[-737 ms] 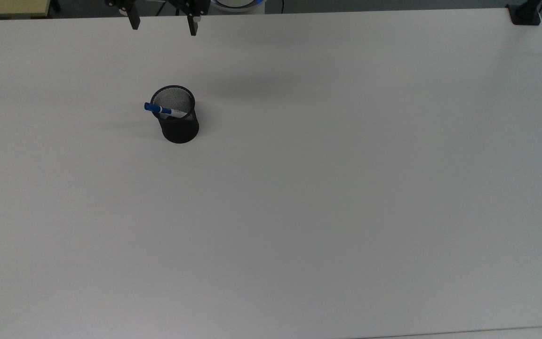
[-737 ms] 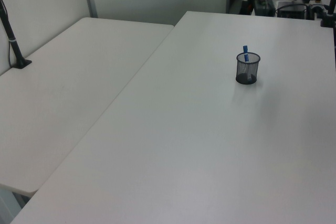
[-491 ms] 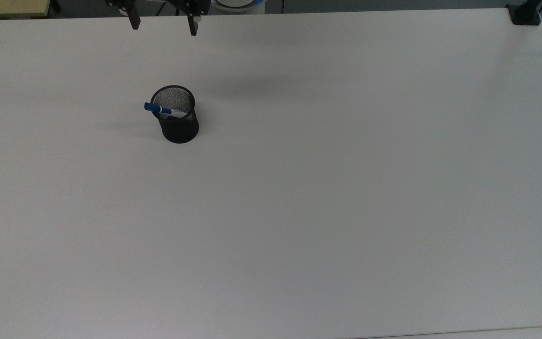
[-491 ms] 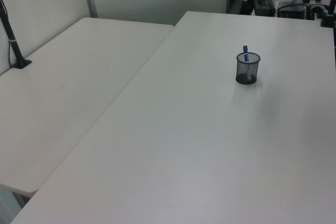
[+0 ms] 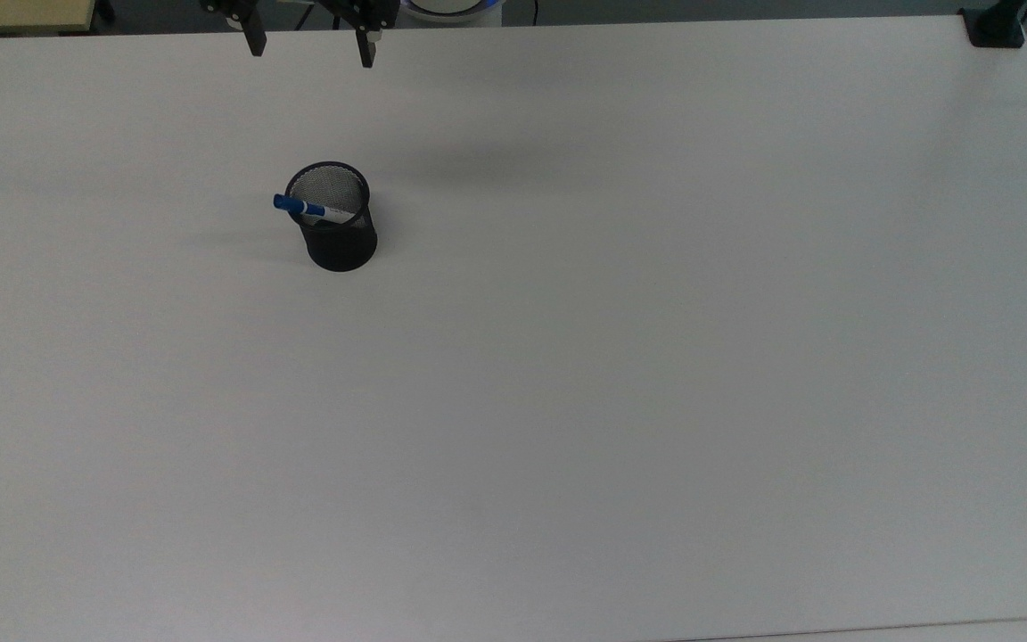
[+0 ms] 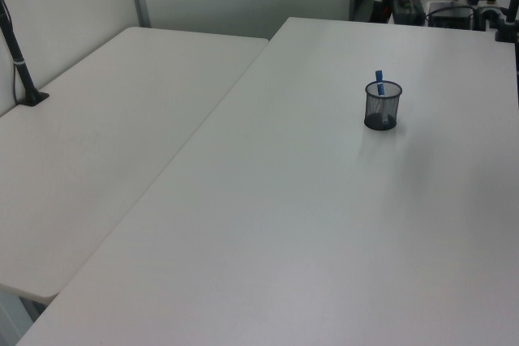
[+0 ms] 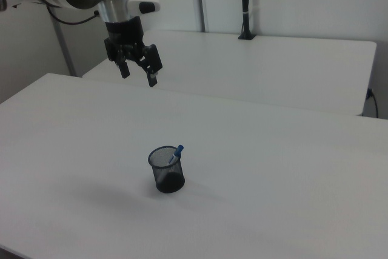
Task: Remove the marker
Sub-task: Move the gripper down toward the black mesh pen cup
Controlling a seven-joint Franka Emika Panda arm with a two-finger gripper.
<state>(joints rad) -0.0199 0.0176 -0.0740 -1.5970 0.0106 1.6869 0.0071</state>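
We see the arm's black two-finger pincer hanging in the air well above the broad white table, its two fingers spread wide apart and pointing down, with nothing held between them. In the top view the same pincer sits at the upper edge, its two dark fingertips standing clearly apart over the table's far rim.

The slim whiteboard marker with a white barrel and blue cap stands inside a black cylindrical wire-mesh cup, which rests upright on the table. In the right view the cup is below the pincer and a little toward the right view's right, well apart from it; no part of the pincer touches the cup or the marker. The marker leans against the cup's rim, blue cap uppermost and poking out above the rim, while its lower part is sunk in the cup.

In the top view the marker tilts toward the top view's left, its blue cap crossing the rim of the cup, which lies below the pincer, nearly in line with the gap between its fingers. In the left view the marker's blue cap rises above the cup's rim.

A second white table stands behind the pincer in the right view.
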